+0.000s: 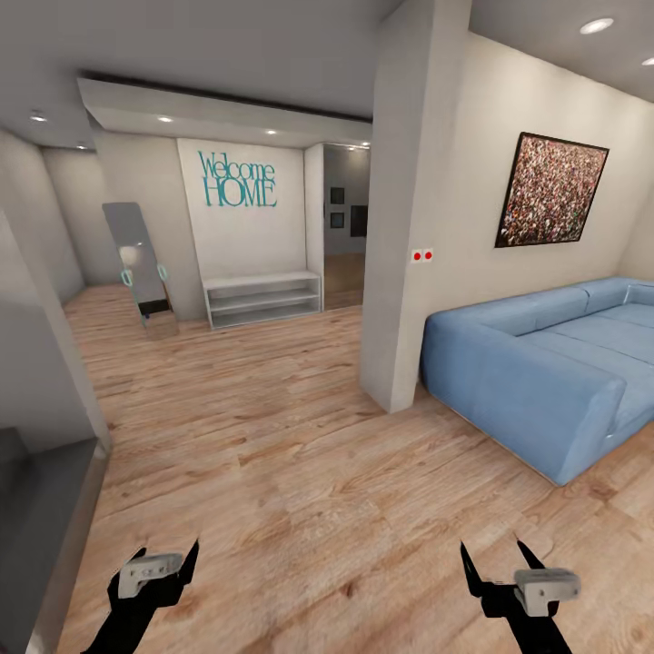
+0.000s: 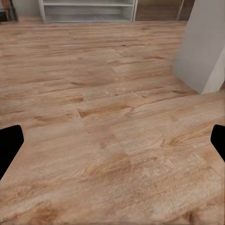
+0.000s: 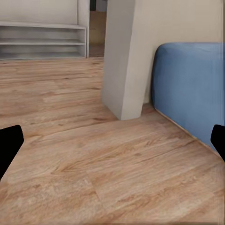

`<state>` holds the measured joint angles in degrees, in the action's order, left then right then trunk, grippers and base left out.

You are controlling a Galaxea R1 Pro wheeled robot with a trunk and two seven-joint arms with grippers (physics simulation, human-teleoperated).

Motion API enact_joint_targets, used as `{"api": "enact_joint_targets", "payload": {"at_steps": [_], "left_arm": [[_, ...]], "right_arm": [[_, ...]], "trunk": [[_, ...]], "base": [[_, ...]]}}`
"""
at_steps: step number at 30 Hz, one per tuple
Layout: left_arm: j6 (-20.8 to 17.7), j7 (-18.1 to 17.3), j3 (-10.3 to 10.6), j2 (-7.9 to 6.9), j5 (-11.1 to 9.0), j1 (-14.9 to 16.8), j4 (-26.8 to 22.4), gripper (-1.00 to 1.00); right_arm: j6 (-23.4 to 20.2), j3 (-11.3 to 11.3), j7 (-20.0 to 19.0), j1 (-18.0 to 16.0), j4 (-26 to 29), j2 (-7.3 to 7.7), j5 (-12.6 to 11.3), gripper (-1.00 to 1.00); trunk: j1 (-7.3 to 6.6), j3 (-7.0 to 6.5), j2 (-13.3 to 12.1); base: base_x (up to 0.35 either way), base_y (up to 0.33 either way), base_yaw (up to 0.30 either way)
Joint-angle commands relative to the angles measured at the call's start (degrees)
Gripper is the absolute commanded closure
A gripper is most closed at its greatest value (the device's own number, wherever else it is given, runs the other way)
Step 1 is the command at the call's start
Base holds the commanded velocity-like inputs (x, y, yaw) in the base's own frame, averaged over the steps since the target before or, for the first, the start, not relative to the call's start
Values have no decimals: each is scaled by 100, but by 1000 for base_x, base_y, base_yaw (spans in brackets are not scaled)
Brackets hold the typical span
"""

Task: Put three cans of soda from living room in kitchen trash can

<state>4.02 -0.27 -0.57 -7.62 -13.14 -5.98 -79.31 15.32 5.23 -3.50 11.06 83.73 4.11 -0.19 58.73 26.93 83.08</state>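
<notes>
The cans of soda and the tash can are out of view. My left gripper (image 1: pixel 168 550) hangs low over the wood floor (image 1: pixel 300 472), open with nothing between its fingers. My right gripper (image 1: pixel 491 549) is at the same height, also open and empty. In the left wrist view the left gripper (image 2: pixel 112 145) has only bare floor planks between its black fingertips (image 2: pixel 9 147). In the right wrist view the right gripper (image 3: pixel 112 145) faces the floor, a wall pillar (image 3: pixel 123 56) and the end of the blue sofa (image 3: pixel 187 89) of the living room.
The blue sofa (image 1: pixel 554 363) stands at the right, beside a white pillar (image 1: pixel 409 209). A white low shelf (image 1: pixel 263 298) and a leaning mirror (image 1: pixel 141 268) stand by the far wall under a "Welcome HOME" sign. A dark grey counter edge (image 1: pixel 45 518) is close on the left.
</notes>
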Motion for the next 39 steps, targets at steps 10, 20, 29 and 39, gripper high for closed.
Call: {"api": "enact_joint_targets", "payload": {"at_steps": [10, 20, 29, 39], "left_arm": [[672, -51, 46, 33, 19, -70, 696, -100], [692, -41, 45, 56, 23, -67, 868, -100], [695, -16, 45, 59, 16, -67, 976, -100], [712, -1, 56, 67, 17, -68, 1166, -100]], "right_arm": [[209, 37, -13, 59, -259, -18, -4, -100], [214, -39, 52, 57, -447, -64, -4, -100], [225, -62, 51, 54, -587, -68, 11, -100], [234, -66, 38, 54, -817, -68, 59, -100]], "trunk": [[0, 0, 0], [0, 0, 0], [0, 0, 0], [0, 0, 0]], "base": [[0, 0, 0], [0, 0, 0], [0, 0, 0], [0, 0, 0]]}}
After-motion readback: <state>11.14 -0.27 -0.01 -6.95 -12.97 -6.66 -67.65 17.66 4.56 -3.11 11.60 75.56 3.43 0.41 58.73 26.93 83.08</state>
